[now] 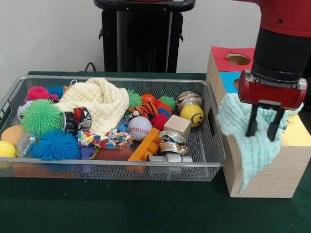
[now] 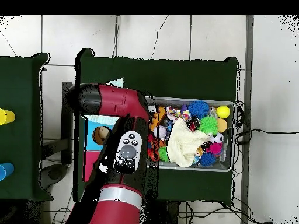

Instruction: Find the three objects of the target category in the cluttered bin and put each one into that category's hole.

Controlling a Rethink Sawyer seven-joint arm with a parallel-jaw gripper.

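Hovering over the boxes [image 1: 272, 170], my gripper [image 1: 265, 127] has its fingers spread, empty above the mint cloth [image 1: 243, 141]. Next I must search the bin [image 1: 214, 160] at three o'clock for the confetti scrap [image 1: 104, 141].

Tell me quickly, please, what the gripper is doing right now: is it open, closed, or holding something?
Gripper: open, its fingers spread over the mint-green cloth draped on the box; not gripping it.

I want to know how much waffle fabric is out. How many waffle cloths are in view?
2. The cream waffle cloth lies in the bin; the mint-green waffle cloth hangs over the wooden box under the gripper. Others may be buried.
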